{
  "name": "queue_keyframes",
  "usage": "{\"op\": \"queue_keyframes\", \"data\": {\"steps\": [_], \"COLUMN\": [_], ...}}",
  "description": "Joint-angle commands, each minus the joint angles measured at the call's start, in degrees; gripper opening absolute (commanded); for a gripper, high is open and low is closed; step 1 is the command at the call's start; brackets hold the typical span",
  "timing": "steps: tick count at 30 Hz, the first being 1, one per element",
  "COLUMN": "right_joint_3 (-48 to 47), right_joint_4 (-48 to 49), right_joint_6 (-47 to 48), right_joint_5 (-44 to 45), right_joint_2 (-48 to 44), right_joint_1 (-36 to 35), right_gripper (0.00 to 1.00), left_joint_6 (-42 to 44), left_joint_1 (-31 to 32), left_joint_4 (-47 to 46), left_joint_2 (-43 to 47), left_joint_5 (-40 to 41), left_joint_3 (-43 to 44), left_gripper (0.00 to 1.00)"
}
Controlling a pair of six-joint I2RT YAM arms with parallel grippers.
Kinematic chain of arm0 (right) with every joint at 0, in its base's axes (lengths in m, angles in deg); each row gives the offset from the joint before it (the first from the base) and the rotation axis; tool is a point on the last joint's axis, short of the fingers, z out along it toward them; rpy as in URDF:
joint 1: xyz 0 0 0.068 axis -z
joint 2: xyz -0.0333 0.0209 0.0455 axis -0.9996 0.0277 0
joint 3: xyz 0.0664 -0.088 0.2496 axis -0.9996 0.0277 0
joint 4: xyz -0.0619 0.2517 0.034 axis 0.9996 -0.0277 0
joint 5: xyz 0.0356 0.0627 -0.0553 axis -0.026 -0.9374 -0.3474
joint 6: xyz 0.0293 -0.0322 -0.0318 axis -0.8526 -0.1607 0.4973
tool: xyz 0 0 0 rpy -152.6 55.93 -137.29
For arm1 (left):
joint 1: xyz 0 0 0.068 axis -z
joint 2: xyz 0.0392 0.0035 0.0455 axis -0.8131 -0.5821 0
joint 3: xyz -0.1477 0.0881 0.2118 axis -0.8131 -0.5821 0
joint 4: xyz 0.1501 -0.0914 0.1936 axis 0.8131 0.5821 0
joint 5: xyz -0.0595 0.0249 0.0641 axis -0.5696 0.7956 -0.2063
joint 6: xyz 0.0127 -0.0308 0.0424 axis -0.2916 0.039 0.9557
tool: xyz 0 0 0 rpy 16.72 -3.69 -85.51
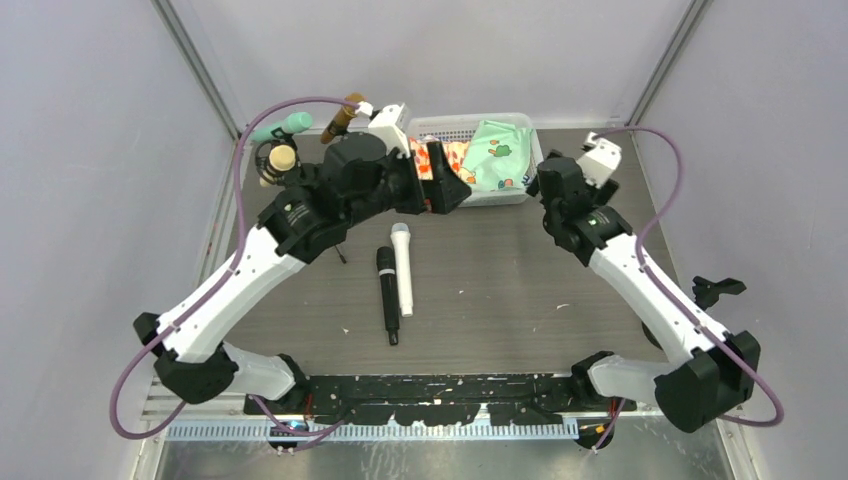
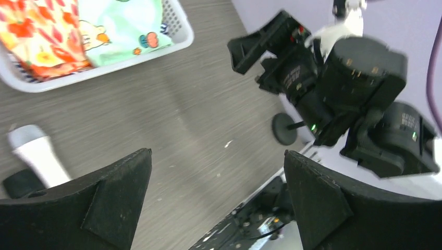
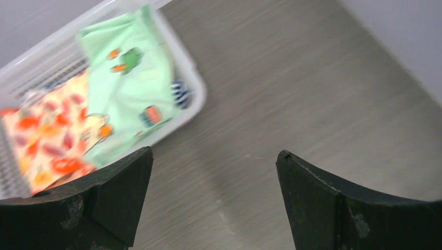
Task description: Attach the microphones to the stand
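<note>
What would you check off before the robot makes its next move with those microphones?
1. Left gripper open and empty: ok, nothing sits between its fingers.
2. Right gripper open and empty: ok.
3. Microphones not yet attached are in plain sight: ok, the black microphone and the white microphone lie side by side on the table.
4. Mint green microphone, brown-gold microphone and pale yellow microphone seated firmly at the back left: cannot tell, the left arm hides what holds them.
5. Room around the two lying microphones: ok, the basket stands well behind them.
</note>
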Motion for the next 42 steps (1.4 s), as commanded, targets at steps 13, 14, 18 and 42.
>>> {"op": "queue_keyframes", "data": {"steps": [13,14,18,42], "right_joint_3": [-10.8,-11.1,-11.8,-5.6], "right_joint_4": [-43.7,-45.4,-50.4,-53.9], "right_joint_6": [-27.1,-28.3,-31.6,-39.0], "right_joint_5": [43.0,44.0,45.1,42.8], "right_joint_2": [-16.2,-16.7,-17.2,-16.7], "right_joint_1": [12.5,12.7,13.8,14.2], "right_gripper": [0.98,0.98,0.98,0.98], "left_joint_6": [-10.8,-10.5,-9.7,-7.6], "left_joint_1": [3.8,3.8,3.8,3.7], "left_joint_4": [-1.2,-1.5,-2.8,-2.8], "left_joint_2": [-5.2,-4.7,-3.6,-1.9], "left_joint_5": [-0.9,-0.5,-0.1,0.8], "left_joint_3": [9.6,9.1,7.8,6.2], "left_gripper": [1.00,1.00,1.00,1.00]}}
